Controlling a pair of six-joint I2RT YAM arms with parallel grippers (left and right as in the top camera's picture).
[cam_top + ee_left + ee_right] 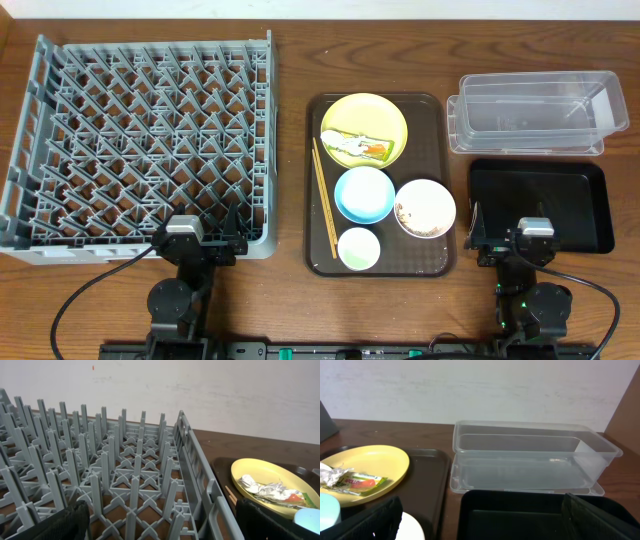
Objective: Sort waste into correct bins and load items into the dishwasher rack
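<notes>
The left gripper [197,243] and right gripper [520,245] are seen spread and empty at the counter's near edge, seemingly parked clear of the work. The snack wrapper [362,148] is found on the yellow plate [385,112], at the brown tray's [441,112] far edge. Nothing is loaded in the dishwasher rack [268,140].

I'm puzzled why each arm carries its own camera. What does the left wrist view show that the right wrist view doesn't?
Only the left wrist view shows the inside of the rack. Only the right wrist view shows the tub and the black tray. Both show the plate with the wrapper on it, on the brown tray.
</notes>
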